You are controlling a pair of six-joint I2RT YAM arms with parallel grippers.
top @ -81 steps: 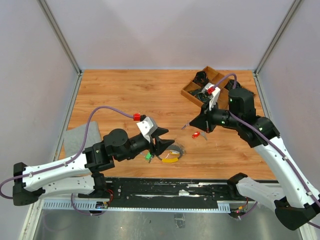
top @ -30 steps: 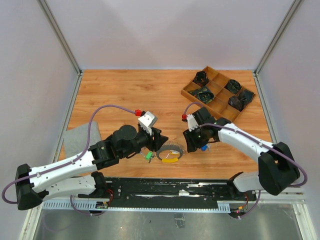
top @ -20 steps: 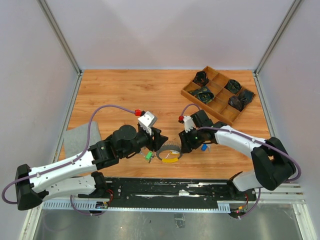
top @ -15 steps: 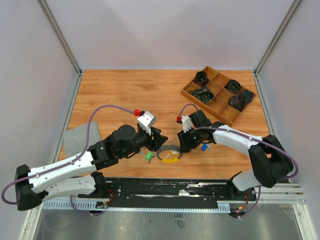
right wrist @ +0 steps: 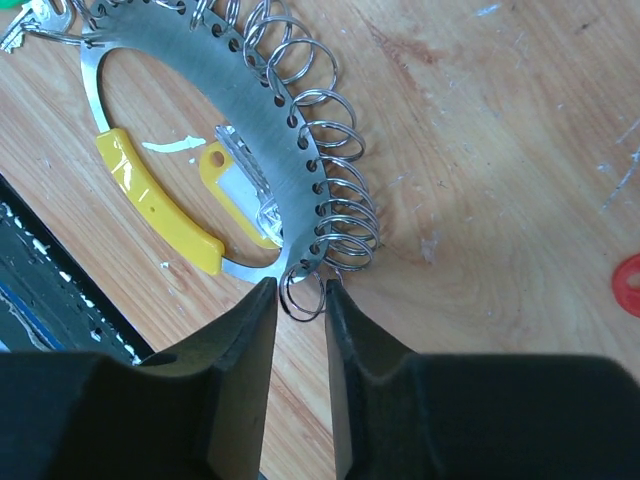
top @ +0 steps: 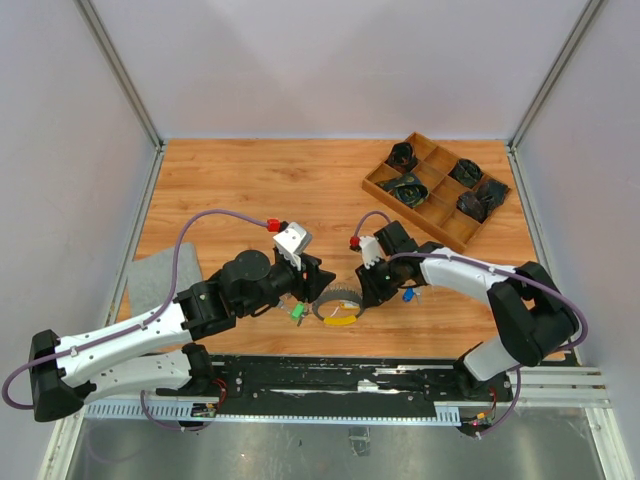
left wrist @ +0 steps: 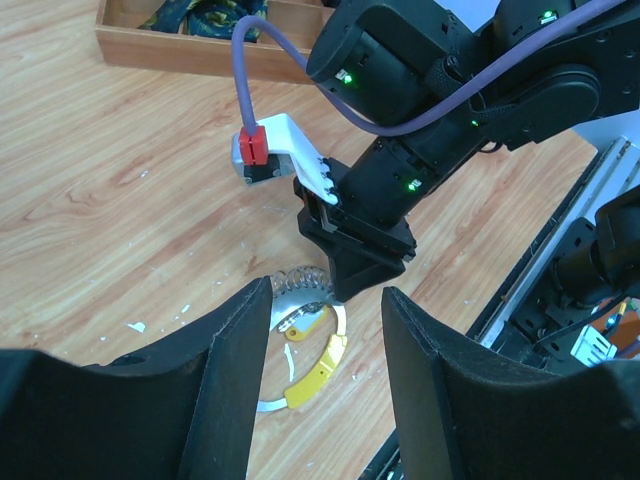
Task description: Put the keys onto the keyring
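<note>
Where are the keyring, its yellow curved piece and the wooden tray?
keyring [right wrist: 257,110]: right wrist view, flat metal band
yellow curved piece [right wrist: 155,205]: right wrist view, its middle
wooden tray [top: 372,185]: top view, left corner

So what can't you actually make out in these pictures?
- Right wrist view: whether the right gripper pinches the keyring's end loop or merely straddles it; its own fingers hide the contact.
- Right wrist view: a key and a red piece, both cut off by the picture's edges.
- Top view: the tray's dark contents, too small to identify.
- Top view: most of the keyring, hidden beneath both arms' grippers.
</note>
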